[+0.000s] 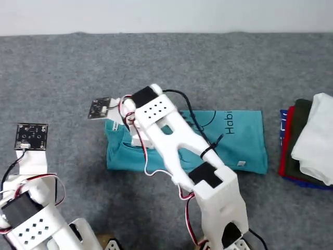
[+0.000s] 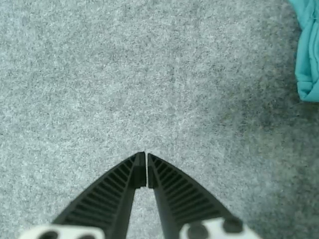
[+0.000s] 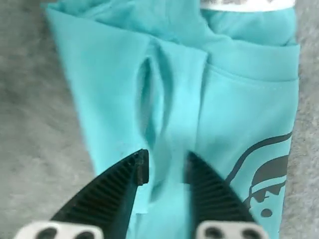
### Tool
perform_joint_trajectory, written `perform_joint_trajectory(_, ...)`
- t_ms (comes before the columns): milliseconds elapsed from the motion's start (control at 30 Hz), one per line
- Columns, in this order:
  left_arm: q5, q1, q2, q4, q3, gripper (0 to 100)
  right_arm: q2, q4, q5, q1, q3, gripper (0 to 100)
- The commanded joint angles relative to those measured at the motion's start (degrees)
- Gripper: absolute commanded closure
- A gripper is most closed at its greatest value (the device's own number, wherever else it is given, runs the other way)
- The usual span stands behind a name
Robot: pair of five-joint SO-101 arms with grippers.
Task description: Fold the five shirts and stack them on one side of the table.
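Note:
A teal shirt point(image 1: 237, 143) with dark print lies partly folded on the grey table, mid-right. The right arm point(image 1: 156, 112) stretches over it to its left end. In the right wrist view my right gripper point(image 3: 165, 167) is down on the teal shirt point(image 3: 239, 109), its fingers nearly closed on a raised ridge of the cloth. The left arm point(image 1: 31, 221) sits at the near left corner, apart from the shirt. My left gripper point(image 2: 146, 169) is shut with nothing in it, over bare carpet, and a corner of the teal shirt point(image 2: 308, 55) shows beyond it.
A stack of folded shirts point(image 1: 307, 140) sits at the table's right edge, white on top of dark green, red and blue ones. Grey carpet point(image 1: 171, 67) covers the table, with open room at the back and the left.

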Motion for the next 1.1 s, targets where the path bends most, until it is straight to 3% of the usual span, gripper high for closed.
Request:
perform_joint_trajectory(0, 0.44, 0.00, -0.26, -1.23, -0.40, 98, -2.95, 4.70, -3.34, -2.51, -4.84, 98.6)
perform_joint_trajectory(167, 0.44, 0.00, -0.26, -1.23, -0.40, 98, 2.24, 1.54, -4.22, -3.12, -4.84, 98.7)
perform_joint_trajectory(333, 0.44, 0.00, -0.26, -1.23, -0.40, 98, 11.56, -8.04, -4.13, 1.45, -7.21, 98.7)
perform_joint_trajectory(467, 0.44, 0.00, -0.26, -1.23, -0.40, 98, 17.54, -9.54, -4.13, 5.41, -14.95, 98.7)
perform_joint_trajectory(867, 0.44, 0.00, -0.26, -1.32, -0.40, 98, 20.62, 10.15, -5.10, 5.14, -35.78, 98.7)
perform_joint_trajectory(1067, 0.44, 0.00, -0.26, -1.32, -0.40, 98, 18.68, 12.09, -13.36, 9.19, -38.68, 98.9)
